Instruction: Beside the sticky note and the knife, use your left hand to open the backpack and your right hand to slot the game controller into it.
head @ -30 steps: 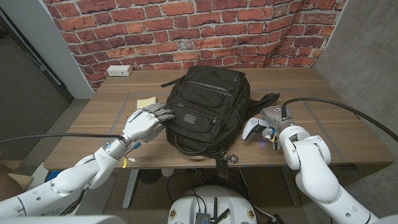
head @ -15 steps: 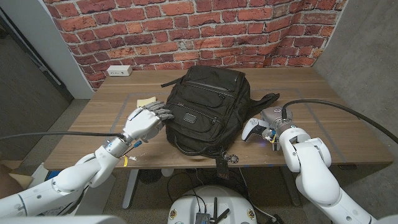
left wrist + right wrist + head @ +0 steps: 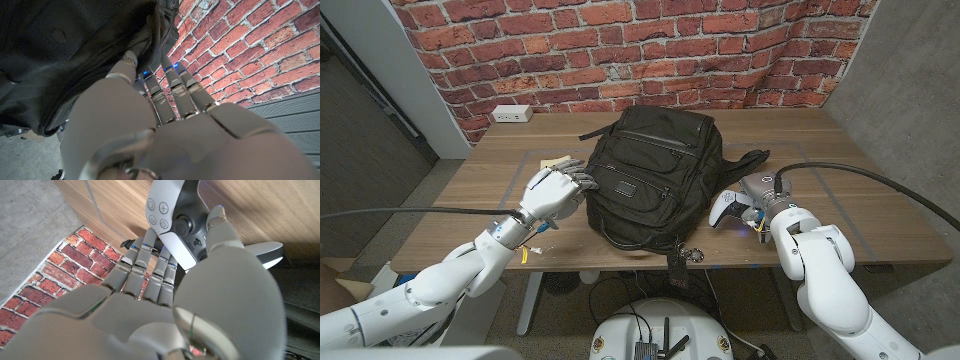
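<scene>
Backpack (image 3: 655,180) lay mid-tabletop (image 3: 860,205), apparently zipped. Left hand (image 3: 552,193) at backpack's left flank, fingers (image 3: 170,82) touching fabric, holding nothing. Right hand (image 3: 757,198) right of backpack, grasping controller (image 3: 182,222). Risk: fingers sliding off fabric, missing zipper; controller slipping from loose grasp.

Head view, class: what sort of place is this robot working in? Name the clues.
Probably an indoor lab or studio set up for robot trials, not a home: a brick-pattern wall, a wooden table marked with tape lines, a wall outlet box, and grey concrete-look side walls.
</scene>
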Robot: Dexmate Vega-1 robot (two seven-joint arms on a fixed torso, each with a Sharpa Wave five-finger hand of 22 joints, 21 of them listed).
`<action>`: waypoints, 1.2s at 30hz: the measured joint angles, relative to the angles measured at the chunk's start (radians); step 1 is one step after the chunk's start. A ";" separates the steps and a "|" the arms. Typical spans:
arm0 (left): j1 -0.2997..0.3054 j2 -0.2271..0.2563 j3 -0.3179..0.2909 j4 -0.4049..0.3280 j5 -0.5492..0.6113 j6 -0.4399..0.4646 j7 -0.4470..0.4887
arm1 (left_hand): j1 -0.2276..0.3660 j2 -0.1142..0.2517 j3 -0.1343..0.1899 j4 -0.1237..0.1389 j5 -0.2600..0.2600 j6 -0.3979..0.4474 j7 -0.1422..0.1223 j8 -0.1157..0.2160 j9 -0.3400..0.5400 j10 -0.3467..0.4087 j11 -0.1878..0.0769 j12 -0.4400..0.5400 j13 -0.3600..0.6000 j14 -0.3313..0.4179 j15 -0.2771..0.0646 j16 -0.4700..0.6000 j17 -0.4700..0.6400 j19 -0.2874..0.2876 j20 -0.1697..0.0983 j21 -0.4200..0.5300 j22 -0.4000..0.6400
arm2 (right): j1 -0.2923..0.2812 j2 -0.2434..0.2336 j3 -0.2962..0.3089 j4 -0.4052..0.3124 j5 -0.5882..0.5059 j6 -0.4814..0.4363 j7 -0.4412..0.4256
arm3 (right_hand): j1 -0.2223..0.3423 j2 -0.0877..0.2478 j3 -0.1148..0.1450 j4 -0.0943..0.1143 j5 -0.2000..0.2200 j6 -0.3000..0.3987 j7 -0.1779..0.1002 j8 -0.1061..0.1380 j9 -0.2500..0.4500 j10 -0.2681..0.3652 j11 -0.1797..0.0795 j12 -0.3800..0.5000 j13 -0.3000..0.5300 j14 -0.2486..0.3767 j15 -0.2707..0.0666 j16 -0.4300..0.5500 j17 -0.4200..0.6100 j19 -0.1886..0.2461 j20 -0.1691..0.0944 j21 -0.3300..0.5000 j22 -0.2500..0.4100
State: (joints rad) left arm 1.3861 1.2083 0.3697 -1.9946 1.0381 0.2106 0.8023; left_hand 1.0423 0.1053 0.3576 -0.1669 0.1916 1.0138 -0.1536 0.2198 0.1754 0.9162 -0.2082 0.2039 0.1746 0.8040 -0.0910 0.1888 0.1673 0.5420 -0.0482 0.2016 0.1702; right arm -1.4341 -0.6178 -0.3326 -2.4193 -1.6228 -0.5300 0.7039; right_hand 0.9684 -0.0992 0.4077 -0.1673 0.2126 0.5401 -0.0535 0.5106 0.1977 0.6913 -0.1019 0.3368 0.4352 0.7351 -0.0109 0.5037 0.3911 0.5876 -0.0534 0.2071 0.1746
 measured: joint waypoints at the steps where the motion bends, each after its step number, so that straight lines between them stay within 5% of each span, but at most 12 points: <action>1: 0.000 0.000 0.000 0.000 0.000 0.000 -0.001 | 0.000 0.000 0.002 0.001 0.000 0.007 0.000 0.000 0.002 0.009 0.002 0.000 0.000 0.004 -0.004 0.000 0.000 0.004 -0.004 0.000 0.000 | -0.003 -0.001 0.002 -0.002 0.000 0.000 0.000 | 0.000 0.000 0.000 0.000 0.000 0.000 0.000 0.000 0.000 0.000 0.000 0.000 0.001 0.000 0.000 0.000 0.000 0.000 0.000 0.000 0.000; 36: -0.066 -0.039 -0.001 -0.045 -0.061 -0.035 -0.102 | -0.014 0.011 0.041 -0.003 -0.004 0.089 -0.004 0.007 0.011 0.154 0.004 -0.002 0.004 0.155 -0.047 0.000 0.003 0.041 -0.005 0.000 0.002 | -0.062 0.023 0.029 -0.065 -0.068 0.041 -0.017 | -0.002 0.002 -0.007 -0.001 0.003 0.003 0.001 -0.004 0.000 0.007 0.003 -0.004 0.003 0.004 0.003 -0.005 0.000 0.000 0.000 0.000 0.000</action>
State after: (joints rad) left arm 1.3203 1.1697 0.3689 -2.0400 0.9771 0.1759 0.7000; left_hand 1.0280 0.1165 0.3990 -0.1697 0.1876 1.1026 -0.1573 0.2263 0.1863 1.0704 -0.2042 0.2018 0.1789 0.9593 -0.1378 0.1887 0.1702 0.5829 -0.0535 0.2016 0.1720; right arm -1.4963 -0.5953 -0.3034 -2.4843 -1.6904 -0.4893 0.6874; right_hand 0.9660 -0.0967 0.4009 -0.1685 0.2154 0.5431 -0.0528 0.5070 0.1973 0.6986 -0.0986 0.3326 0.4385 0.7389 -0.0075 0.4982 0.3912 0.5876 -0.0534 0.2071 0.1745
